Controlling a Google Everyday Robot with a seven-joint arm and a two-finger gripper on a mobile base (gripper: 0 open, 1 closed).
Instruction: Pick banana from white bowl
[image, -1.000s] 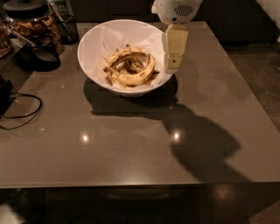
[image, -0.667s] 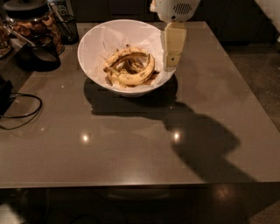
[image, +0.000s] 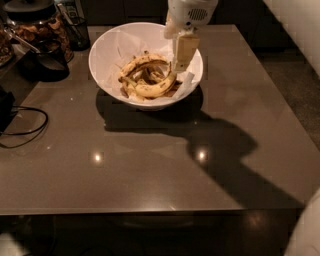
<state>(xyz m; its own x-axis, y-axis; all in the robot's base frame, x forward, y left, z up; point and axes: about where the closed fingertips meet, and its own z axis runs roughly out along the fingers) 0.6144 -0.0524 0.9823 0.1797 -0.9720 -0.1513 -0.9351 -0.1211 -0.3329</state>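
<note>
Since a second earlier, the gripper (image: 181, 66) had shifted left, from the white bowl's right rim to a spot inside the bowl; nothing on the table had moved. Nearest the camera, a brown table (image: 150, 185) showed two small light reflections and the arm's dark shadow (image: 220, 150) across its right half. A black cable (image: 25, 131) looped at the left edge. Farther back sat the white bowl (image: 100, 70), lined with crumpled paper (image: 187, 82). The banana (image: 155, 90), yellow and speckled, lay curved along the near side of the bowl, with dark-edged peel strips (image: 142, 65) behind it. The gripper hung just above the banana's right end; whether it was open or closed could not be told. A glass jar (image: 37, 27) stood far left.
</note>
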